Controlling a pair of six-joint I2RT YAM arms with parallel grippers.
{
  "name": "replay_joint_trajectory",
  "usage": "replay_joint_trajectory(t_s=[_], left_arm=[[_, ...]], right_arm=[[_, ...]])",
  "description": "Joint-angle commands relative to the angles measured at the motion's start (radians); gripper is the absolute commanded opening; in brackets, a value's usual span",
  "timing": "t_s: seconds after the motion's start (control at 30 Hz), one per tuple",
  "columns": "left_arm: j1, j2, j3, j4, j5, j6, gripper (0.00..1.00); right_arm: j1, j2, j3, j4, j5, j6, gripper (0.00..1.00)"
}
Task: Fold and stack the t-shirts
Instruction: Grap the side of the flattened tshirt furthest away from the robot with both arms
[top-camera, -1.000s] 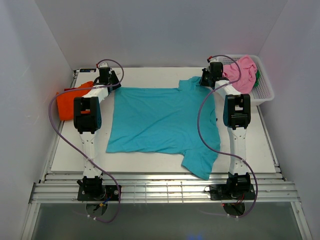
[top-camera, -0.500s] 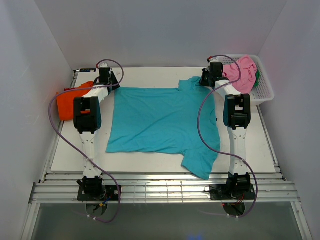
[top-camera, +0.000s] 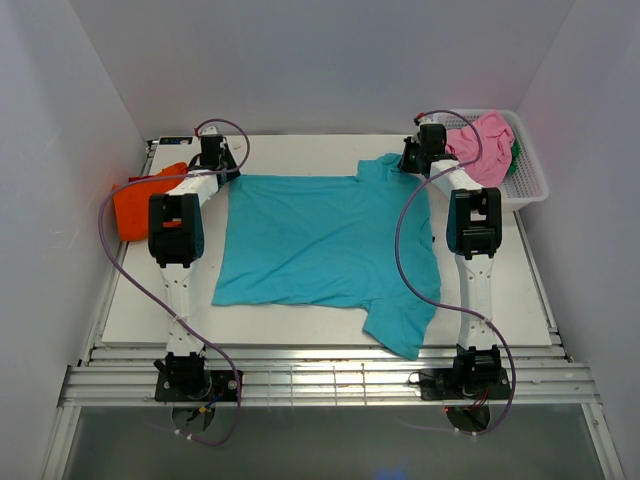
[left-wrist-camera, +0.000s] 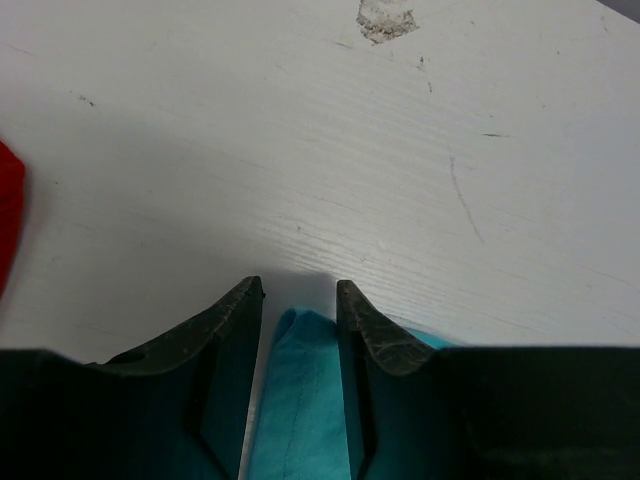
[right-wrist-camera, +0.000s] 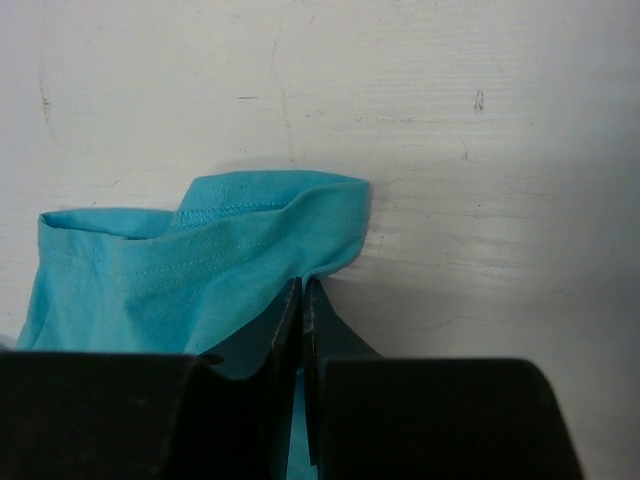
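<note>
On the white table (top-camera: 300, 325), the teal t-shirt (top-camera: 320, 240) is lying spread flat. The right gripper (right-wrist-camera: 303, 287) is pinching its far right edge tight. The left gripper (left-wrist-camera: 300, 288) is straddling the far left corner, jaws apart.

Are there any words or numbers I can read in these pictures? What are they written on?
None: no word, number or sign can be read in any view.
Plain cloth, no print: teal shirt, orange shirt, pink shirt.
No label: basket.
Only scratches and a chipped spot, no writing: table.
</note>
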Motion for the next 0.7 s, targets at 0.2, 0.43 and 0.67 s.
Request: replay_joint_trajectory(t_s=[0.2, 0.43, 0.67], left_arm=[[-0.030, -0.040, -0.017, -0.114, 0.034, -0.010, 0.39], [-0.037, -0.040, -0.011, -0.127, 0.034, -0.011, 0.24], [-0.040, -0.023, 0.015, -0.141, 0.023, -0.008, 0.00]], right_arm=[[-0.001, -0.052, -0.006, -0.056, -0.012, -0.005, 0.08], [-0.001, -0.062, -0.023, -0.056, -0.012, -0.005, 0.08], [0.000, -0.064, -0.032, -0.047, -0.015, -0.002, 0.08]])
